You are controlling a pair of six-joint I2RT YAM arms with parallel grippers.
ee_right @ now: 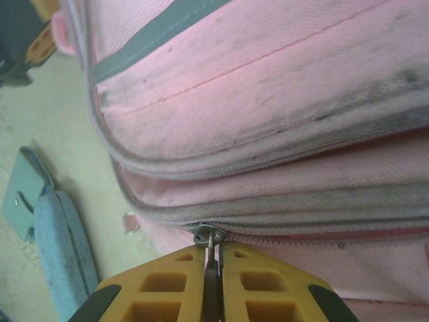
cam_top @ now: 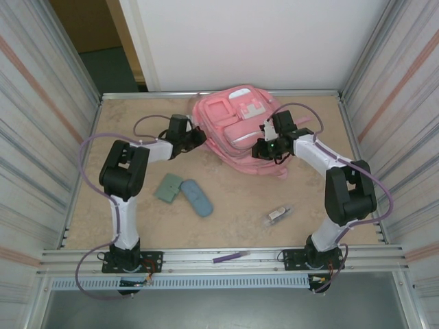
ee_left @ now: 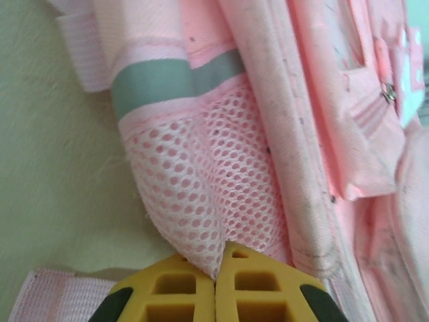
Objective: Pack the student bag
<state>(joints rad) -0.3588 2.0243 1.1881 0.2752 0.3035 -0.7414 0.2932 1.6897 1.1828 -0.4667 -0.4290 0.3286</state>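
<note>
Top external view: the student bag [cam_top: 236,130] lies front pockets up at the far middle of the tabletop [cam_top: 233,205], its long axis running from the back edge toward the near right. The left hand [cam_top: 197,137] is clamped on the mesh side pocket [ee_left: 201,194] (a fold pinched between its fingers). The right hand [cam_top: 263,150] is clamped on a zipper pull [ee_right: 210,241] at the bag's right side. A green case [cam_top: 167,188] and a blue-grey pouch [cam_top: 197,197] lie just beside each other, near left and apart from the bag. A small white item [cam_top: 278,214] lies near right.
</note>
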